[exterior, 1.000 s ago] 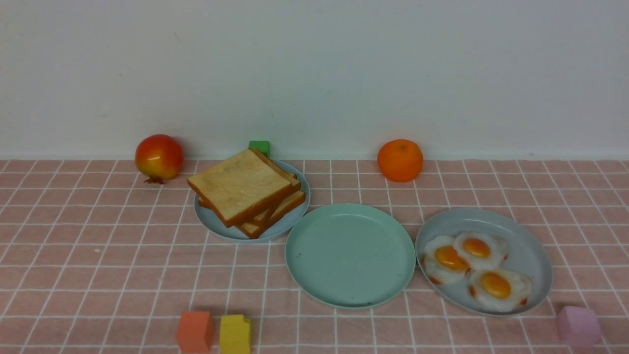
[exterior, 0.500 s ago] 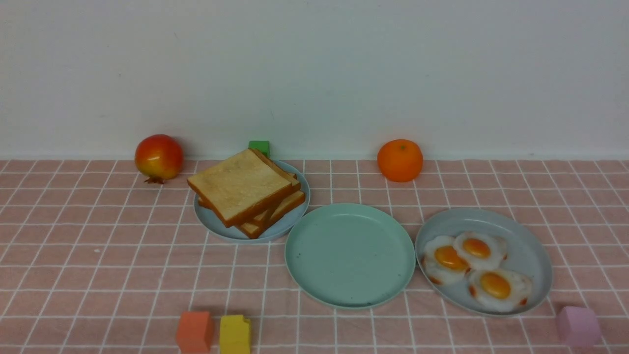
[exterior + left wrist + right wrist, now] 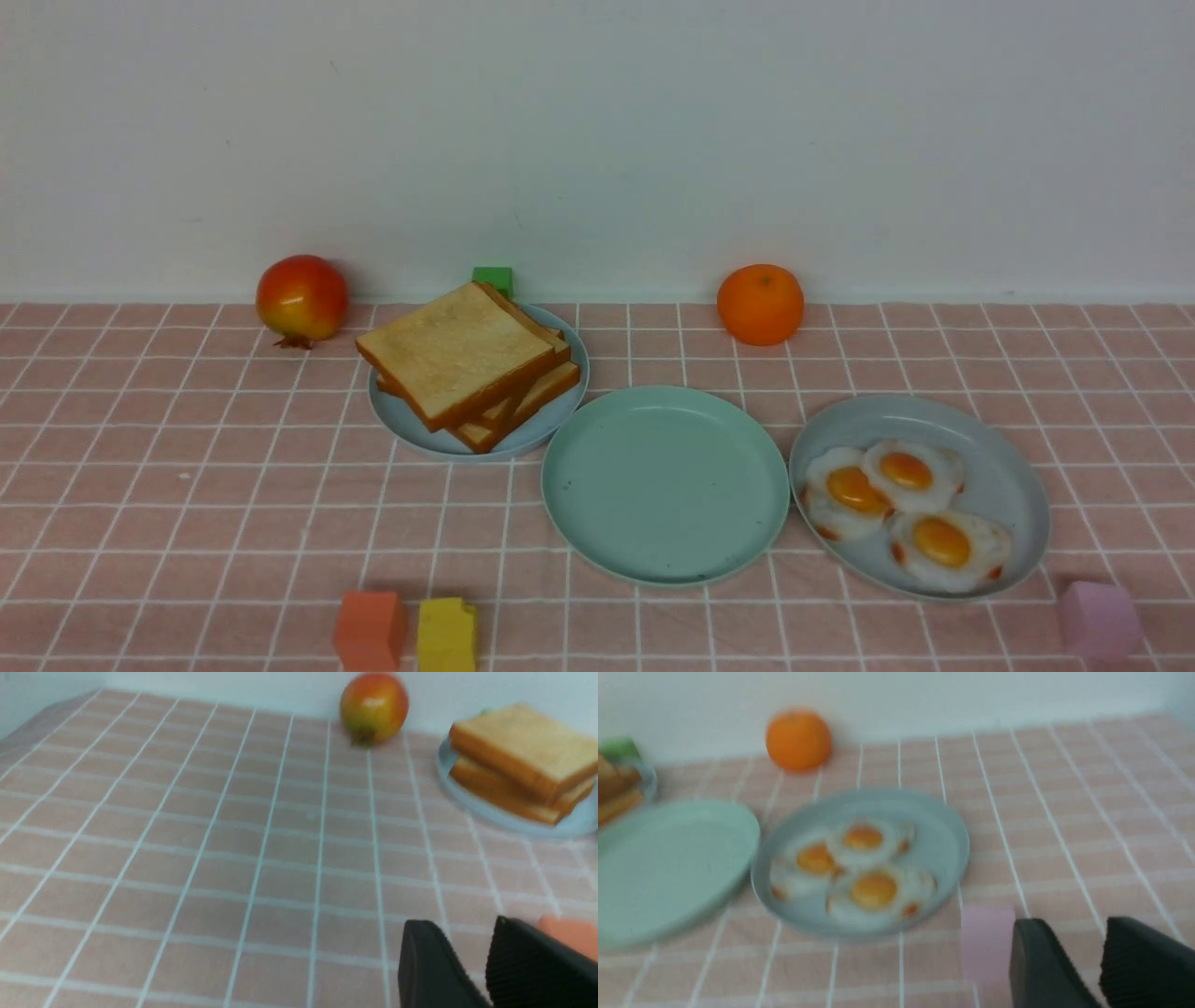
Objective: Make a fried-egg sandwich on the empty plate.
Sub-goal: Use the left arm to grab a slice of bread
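Note:
The mint-green plate (image 3: 665,485) sits empty at the table's centre; it also shows in the right wrist view (image 3: 668,868). A stack of toast slices (image 3: 467,364) lies on a pale-blue plate (image 3: 411,422) to its left and shows in the left wrist view (image 3: 523,760). Three fried eggs (image 3: 901,499) lie on a grey-blue plate (image 3: 1008,467) to its right and show in the right wrist view (image 3: 859,868). Neither gripper shows in the front view. My left gripper (image 3: 460,924) and right gripper (image 3: 1071,921) hover low over the cloth, jaws slightly apart and empty.
A red-yellow pomegranate (image 3: 302,299), a green block (image 3: 493,278) and an orange (image 3: 760,304) stand along the back wall. Orange (image 3: 371,629) and yellow (image 3: 446,635) blocks sit at the front left, a pink block (image 3: 1099,619) at the front right.

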Controlling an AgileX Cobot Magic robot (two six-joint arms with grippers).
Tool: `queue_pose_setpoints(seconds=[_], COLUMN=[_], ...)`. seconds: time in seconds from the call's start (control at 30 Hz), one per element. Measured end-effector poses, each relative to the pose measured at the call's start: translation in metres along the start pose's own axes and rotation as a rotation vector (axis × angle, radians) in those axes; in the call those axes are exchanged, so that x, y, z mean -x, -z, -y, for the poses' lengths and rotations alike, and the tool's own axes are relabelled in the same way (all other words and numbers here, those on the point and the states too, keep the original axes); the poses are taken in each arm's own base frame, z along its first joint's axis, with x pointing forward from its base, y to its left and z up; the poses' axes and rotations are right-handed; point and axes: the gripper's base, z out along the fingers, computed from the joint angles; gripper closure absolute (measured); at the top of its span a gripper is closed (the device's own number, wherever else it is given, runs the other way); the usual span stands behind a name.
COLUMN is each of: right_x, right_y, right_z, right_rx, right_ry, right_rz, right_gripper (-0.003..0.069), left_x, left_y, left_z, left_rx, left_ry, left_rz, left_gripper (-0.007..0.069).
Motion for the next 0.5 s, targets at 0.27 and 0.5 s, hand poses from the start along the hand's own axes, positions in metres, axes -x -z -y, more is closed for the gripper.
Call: queue_pose_setpoints(seconds=[0.27, 0.5], right_x=[0.013, 0.021], right_y=[0.001, 0.002], right_z=[-0.001, -0.001], right_rx=[0.011, 0.024], right_ry=[-0.068, -0.158], right_rz=[0.145, 0.231], right_gripper=[0.0417, 0.0417], left_x=[0.004, 0.014], left_y=[0.000, 0.001], left_z=[0.001, 0.004], left_rx=[-0.011, -0.039], left_ry=[-0.008, -0.027], left_rz=[0.045, 0.162], left_gripper=[0.0384, 0.0384])
